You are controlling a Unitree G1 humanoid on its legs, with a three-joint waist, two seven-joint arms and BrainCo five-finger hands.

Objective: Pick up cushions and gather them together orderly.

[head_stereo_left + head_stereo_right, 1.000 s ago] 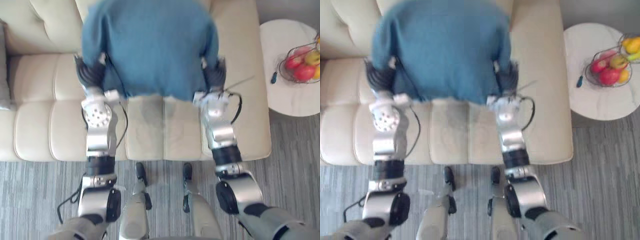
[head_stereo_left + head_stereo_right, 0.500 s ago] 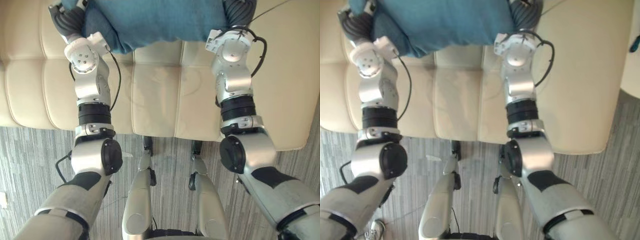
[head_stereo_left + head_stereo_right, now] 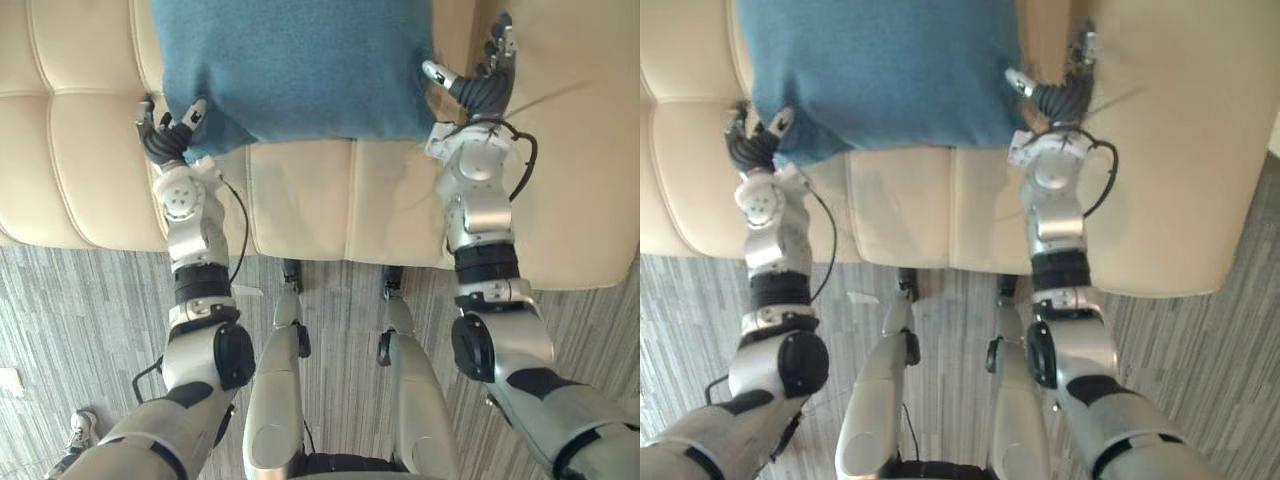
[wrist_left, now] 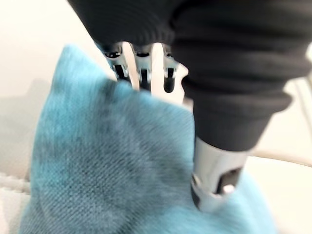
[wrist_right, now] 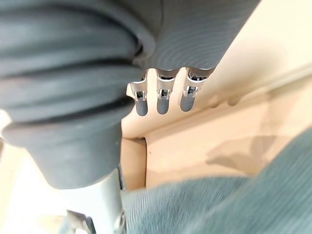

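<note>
**Since the earlier frames: blue cushion (image 3: 290,65) released from the carry onto the sofa (image 3: 80,170)**

Fingers (image 4: 157,63) of our left hand (image 3: 165,135) lie straight against the cushion's near left corner. The fingers (image 5: 163,100) of our right hand (image 3: 482,80) are spread and empty, just beside its right edge. The cushion rests on the seat against the backrest. We judge two risks: a fingertip snagging the fabric on withdrawal would pull it askew, and an unsupported cushion may slump forward. Cream sofa and, nearer us, striped grey floor (image 3: 60,300) surround it; bare seat lies along both arms' way back.
</note>
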